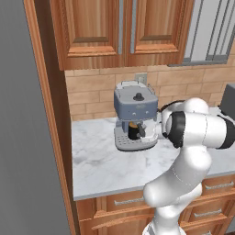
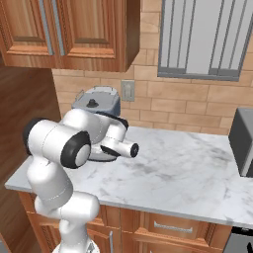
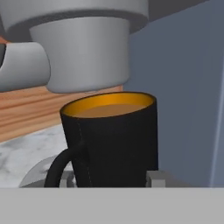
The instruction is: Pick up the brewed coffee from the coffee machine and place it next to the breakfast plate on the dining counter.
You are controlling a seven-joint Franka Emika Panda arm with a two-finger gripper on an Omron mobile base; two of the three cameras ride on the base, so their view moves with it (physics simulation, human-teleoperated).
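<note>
The left base view looked forward and down from behind the arm (image 1: 193, 137), with the machine (image 1: 134, 110) mid-frame on the worktop (image 1: 101, 160). The right base view faced the same worktop (image 2: 188, 168) from the other side, the arm (image 2: 69, 143) half covering the machine (image 2: 96, 104). The hand view sat very near the mug (image 3: 111, 140), looking level under the machine's spout (image 3: 83, 52).

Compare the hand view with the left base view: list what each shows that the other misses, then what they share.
Hand view alone: the brown coffee inside the mug, the mug's handle, and the grey spout directly above it.

Left base view alone: the whole coffee machine with its black top knob, the marble worktop, wooden cabinets, and the arm reaching toward the machine.

Both: the black mug standing on the machine's grey drip tray.
</note>
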